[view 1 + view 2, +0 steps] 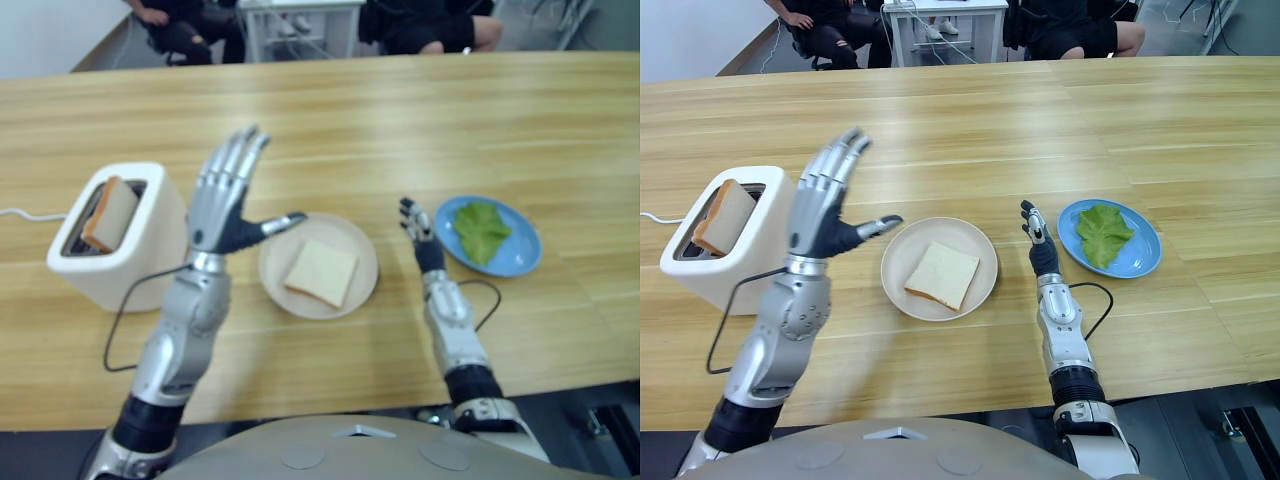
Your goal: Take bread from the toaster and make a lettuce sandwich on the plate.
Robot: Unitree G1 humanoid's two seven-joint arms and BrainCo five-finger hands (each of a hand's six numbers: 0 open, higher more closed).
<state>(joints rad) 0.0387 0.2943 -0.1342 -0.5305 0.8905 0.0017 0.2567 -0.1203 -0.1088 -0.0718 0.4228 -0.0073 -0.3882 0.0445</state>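
Holding nothing, left hand (222, 205) fingers (238, 155) splayed wide

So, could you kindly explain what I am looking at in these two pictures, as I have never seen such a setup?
Both pictures come from a two-eyed camera on a humanoid robot's head, looking down at a wooden table. They show one scene from slightly different spots. The metal arms at the bottom are the robot's own. Its left hand is raised with fingers spread, between a white toaster and a beige plate, and holds nothing. Its right hand is low, beside a blue plate, also empty. One slice of bread stands in the toaster, another slice lies on the beige plate, and a lettuce leaf lies on the blue plate.
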